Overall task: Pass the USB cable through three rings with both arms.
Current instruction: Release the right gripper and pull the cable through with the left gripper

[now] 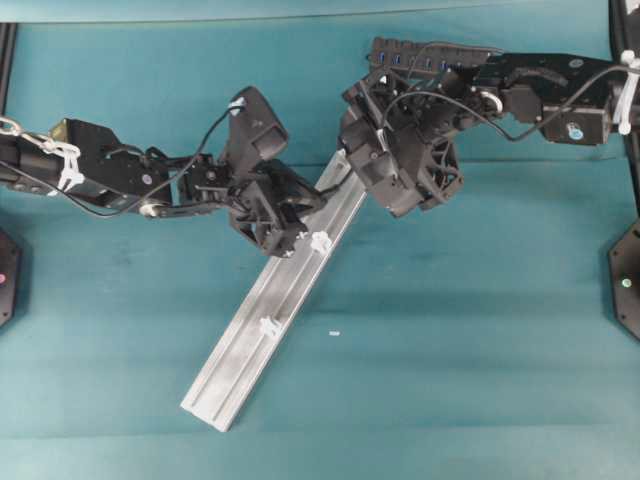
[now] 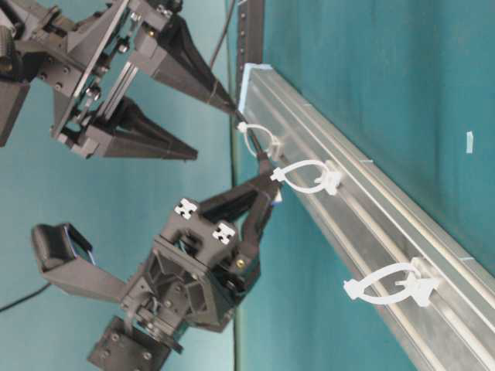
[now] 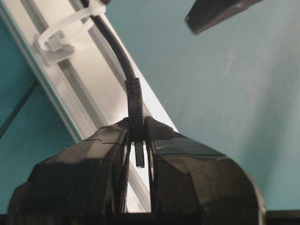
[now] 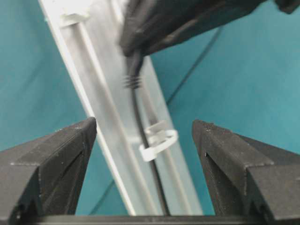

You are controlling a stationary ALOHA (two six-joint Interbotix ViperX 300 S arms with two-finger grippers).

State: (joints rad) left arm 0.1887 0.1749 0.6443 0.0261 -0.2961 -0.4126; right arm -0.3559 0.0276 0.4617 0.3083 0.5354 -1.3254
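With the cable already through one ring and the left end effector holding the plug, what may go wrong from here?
1. The left end effector grips the thin black USB cable only at its slim plug; the plug may slip or twist.
2. The next whitish translucent plastic ring on the silver aluminium rail is small, so the plug may miss it.
3. The open right end effector hovers close; the two may collide.
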